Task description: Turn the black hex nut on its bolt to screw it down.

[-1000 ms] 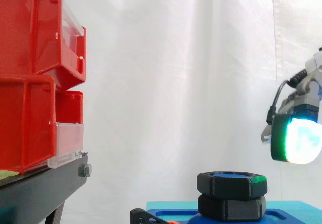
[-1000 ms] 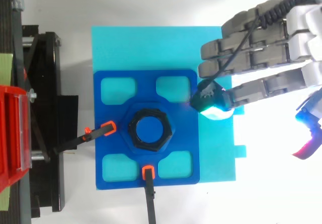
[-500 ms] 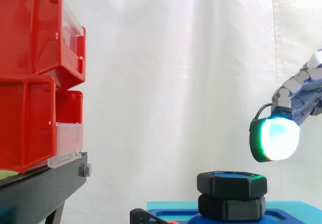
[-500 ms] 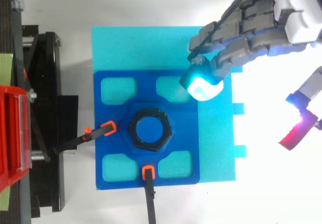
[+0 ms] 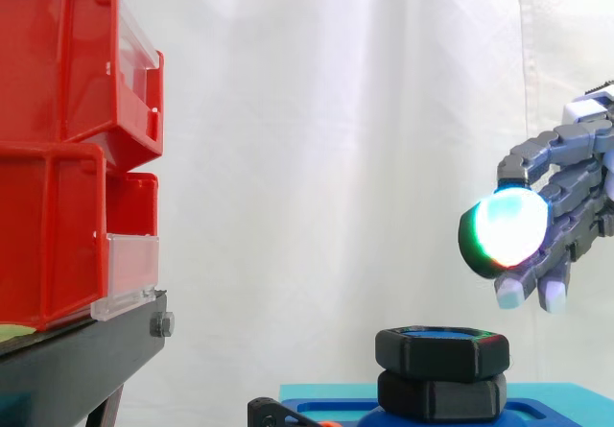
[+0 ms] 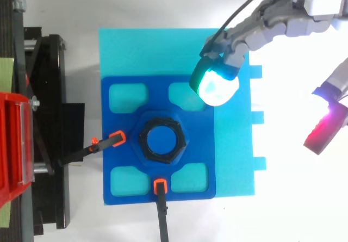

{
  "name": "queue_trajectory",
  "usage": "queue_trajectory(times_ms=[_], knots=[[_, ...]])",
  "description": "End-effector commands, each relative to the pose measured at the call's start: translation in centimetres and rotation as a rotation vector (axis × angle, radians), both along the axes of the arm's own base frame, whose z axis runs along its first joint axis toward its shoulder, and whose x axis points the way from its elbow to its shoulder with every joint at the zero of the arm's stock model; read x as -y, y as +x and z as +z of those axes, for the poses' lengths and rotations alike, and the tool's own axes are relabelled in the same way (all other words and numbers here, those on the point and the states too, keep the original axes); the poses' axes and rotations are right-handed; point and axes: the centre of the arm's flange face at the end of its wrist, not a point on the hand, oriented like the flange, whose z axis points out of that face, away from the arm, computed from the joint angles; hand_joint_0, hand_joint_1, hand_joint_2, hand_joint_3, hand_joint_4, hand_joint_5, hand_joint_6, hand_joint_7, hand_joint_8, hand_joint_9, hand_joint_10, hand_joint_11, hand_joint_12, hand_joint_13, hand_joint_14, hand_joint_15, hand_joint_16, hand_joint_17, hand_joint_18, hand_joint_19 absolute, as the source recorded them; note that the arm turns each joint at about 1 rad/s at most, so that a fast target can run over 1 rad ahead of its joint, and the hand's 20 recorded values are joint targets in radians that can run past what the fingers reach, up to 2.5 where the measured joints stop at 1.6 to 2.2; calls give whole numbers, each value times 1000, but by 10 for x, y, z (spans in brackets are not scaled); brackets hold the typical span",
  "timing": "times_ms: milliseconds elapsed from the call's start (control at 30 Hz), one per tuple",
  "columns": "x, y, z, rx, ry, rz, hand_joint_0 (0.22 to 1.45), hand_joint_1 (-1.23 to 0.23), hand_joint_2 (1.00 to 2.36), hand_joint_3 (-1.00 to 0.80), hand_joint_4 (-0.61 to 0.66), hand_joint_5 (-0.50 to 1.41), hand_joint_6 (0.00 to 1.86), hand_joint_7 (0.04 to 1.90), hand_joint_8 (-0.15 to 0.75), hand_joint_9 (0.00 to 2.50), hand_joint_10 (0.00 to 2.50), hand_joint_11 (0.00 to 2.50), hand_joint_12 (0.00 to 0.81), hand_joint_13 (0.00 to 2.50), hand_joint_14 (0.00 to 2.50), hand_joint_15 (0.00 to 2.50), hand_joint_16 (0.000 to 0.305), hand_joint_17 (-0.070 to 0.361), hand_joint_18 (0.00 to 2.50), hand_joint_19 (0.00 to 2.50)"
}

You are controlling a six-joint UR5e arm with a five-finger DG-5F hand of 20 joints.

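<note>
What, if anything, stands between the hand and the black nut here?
Nothing visible does. In the side view the hand hovers above and to the right of the nut, with only air between them. From above, the two orange-tipped clamps sit on the nut's other sides, away from the hand.

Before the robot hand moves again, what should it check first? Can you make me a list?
1. Hand free: ok, its fingers are relaxed and hold nothing.
2. Hand right over the black hex nut: not ok, it hangs higher up and off to one side.
3. Nut sitting on the blue bolt: ok, the bolt's top shows in the nut's hole.
4. Blue base plate held down: ok, two orange-tipped clamps rest on its edges.
5. Room left to screw the nut down: cannot tell.
</note>
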Motion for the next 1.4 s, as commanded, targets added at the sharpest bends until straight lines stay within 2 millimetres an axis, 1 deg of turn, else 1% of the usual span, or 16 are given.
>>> queue_trajectory(times_ms=[0, 200, 233, 267, 300, 367, 400, 567, 833, 1033, 1133, 1167, 1233, 1267, 1300, 1367], knots=[[4, 3, 7, -8, 235, -31, 467, -515, 1000, -500, 75, -223, 501, 636, 206, 338, 0, 0, 352, 445, 0, 17, 58, 130, 466, 499], [5, 7, 20, 9, 258, -30, 468, -520, 1000, -500, 70, -224, 501, 629, 206, 341, 0, 0, 351, 445, 0, 17, 58, 130, 462, 499], [5, 7, 25, 13, 262, -30, 469, -521, 1000, -500, 68, -225, 501, 628, 206, 341, 0, 0, 351, 445, 0, 24, 58, 130, 459, 496], [5, 6, 35, 14, 274, -31, 469, -522, 1000, -500, 65, -226, 501, 624, 204, 335, 0, 0, 353, 444, 0, 21, 58, 130, 459, 499], [5, 6, 35, 14, 274, -31, 470, -523, 1000, -500, 56, -229, 501, 618, 203, 327, 0, 0, 354, 443, 0, 28, 58, 130, 450, 499], [5, 2, 49, 5, 274, -37, 471, -526, 1000, -500, 50, -232, 501, 612, 200, 315, 0, 0, 356, 433, 1, 18, 58, 129, 443, 508], [3, 3, 60, 0, 277, -52, 471, -527, 1000, -500, 46, -235, 501, 608, 198, 297, 0, 0, 356, 430, 0, 21, 58, 129, 440, 508], [5, 4, 58, -3, 278, -110, 473, -536, 1000, -500, 34, -239, 501, 603, 189, 264, 0, 0, 363, 402, 0, 4, 57, 128, 419, 503], [5, 5, 59, 4, 272, -120, 476, -540, 1000, -500, 22, -245, 501, 602, 177, 217, 0, 0, 367, 376, 1, 0, 57, 129, 369, 495], [5, 5, 59, 4, 269, -119, 482, -536, 1000, -500, -10, -258, 501, 601, 153, 123, 0, 0, 369, 310, 0, 0, 57, 129, 274, 470], [5, 4, 60, 6, 267, -119, 483, -521, 1000, -500, -32, -269, 501, 593, 143, 66, 0, 0, 383, 261, 0, 0, 58, 130, 231, 448], [5, 4, 60, 6, 267, -119, 483, -502, 1000, -500, -40, -276, 501, 599, 137, 3, 0, 0, 382, 230, 0, 0, 58, 130, 171, 450], [5, 5, 59, 5, 267, -119, 482, -493, 1000, -500, -50, -284, 501, 605, 130, 0, 0, 0, 385, 190, 0, 0, 59, 133, 118, 407], [5, 5, 59, 5, 267, -119, 479, -476, 1000, -500, -58, -298, 501, 609, 125, 0, 0, 0, 392, 136, 0, 0, 64, 143, 67, 378], [5, 5, 59, 4, 269, -119, 475, -409, 1000, -500, -63, -300, 501, 635, 120, 0, 0, 0, 399, 21, 0, 0, 64, 145, 0, 413], [4, 5, 59, 4, 267, -118, 474, -405, 1000, -500, -62, -300, 501, 632, 123, 0, 0, 0, 401, 15, 0, 0, 64, 145, 0, 411]])
